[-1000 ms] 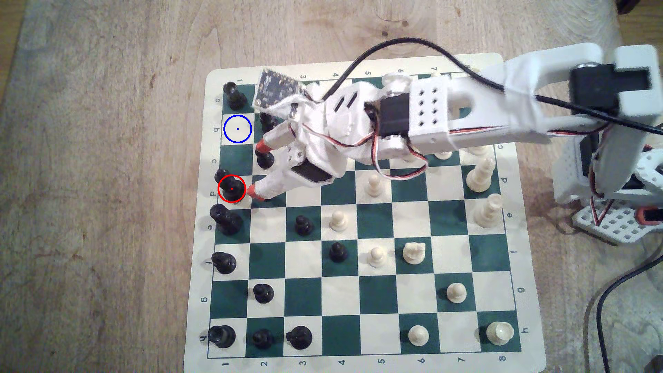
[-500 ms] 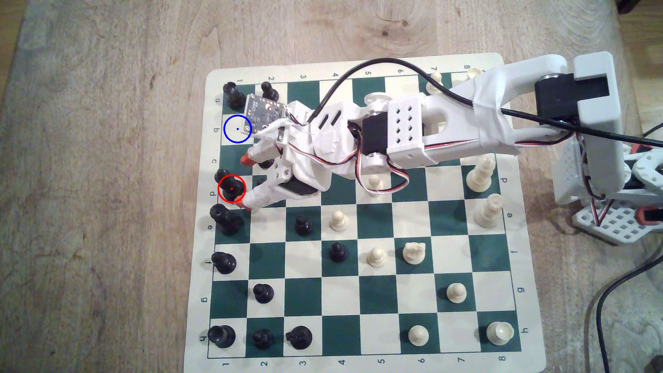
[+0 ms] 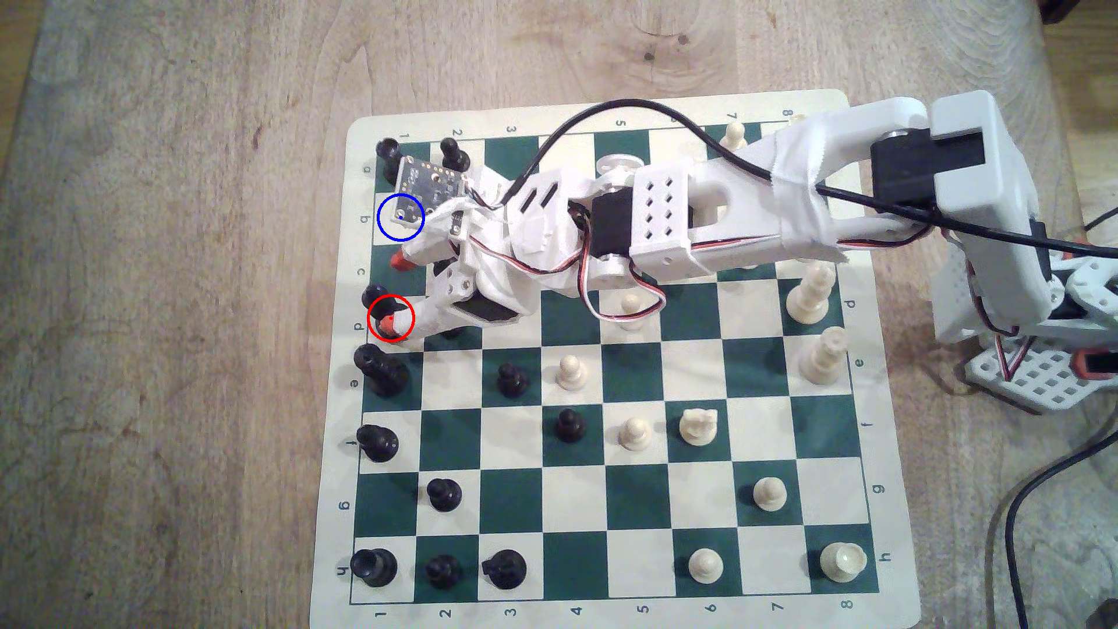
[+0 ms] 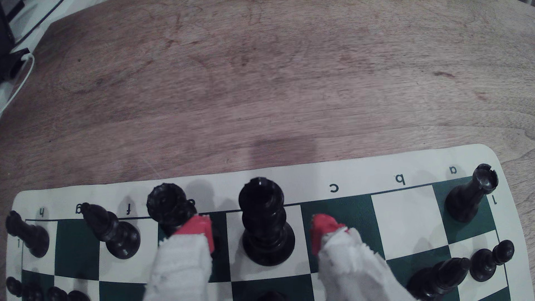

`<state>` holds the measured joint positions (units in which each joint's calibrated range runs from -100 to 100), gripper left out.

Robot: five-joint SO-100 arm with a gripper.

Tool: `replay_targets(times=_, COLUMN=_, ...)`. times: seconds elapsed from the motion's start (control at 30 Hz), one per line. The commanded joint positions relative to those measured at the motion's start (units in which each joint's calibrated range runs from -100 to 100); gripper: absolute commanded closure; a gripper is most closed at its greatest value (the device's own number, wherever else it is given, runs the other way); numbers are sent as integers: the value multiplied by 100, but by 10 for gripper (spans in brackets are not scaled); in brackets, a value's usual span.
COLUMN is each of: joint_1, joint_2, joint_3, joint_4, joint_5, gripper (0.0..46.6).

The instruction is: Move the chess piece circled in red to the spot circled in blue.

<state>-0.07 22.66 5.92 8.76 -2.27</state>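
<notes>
- Two red-tipped fingers of the gripper stand one on each side of the chess piece circled in red, and the piece sits in the gap between them; in the wrist view neither tip touches it yet.
- The pincer is spread wide and it holds nothing.
- The piece stands upright on a cream square of the chess board, in the outermost row along the exterior view's left edge, at the letter d. Its long axis points up, so the fingers cross it from the two sides.
- In the exterior view one fingertip lies over the red ring and the other fingertip is over the dark square at c.
- The spot circled in blue is in the same edge row, two squares toward the far corner where a black rook stands. The camera board of the wrist covers part of it.
- The arm reaches long and low across the board from the exterior view's right side.
- A tall black piece just beside one finger could be knocked when the pincer presses together, I think.
</notes>
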Motion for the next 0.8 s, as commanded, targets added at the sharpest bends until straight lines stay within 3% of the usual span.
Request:
replay_targets(times=0.0, joint_1=50, joint_2=-25, joint_3=-692, joint_4=-123, joint_5=0, gripper=283)
replay_targets(times=0.77, joint_1=3, joint_2=688, joint_3=-1598, joint_4=-115, joint_5=-20, gripper=304)
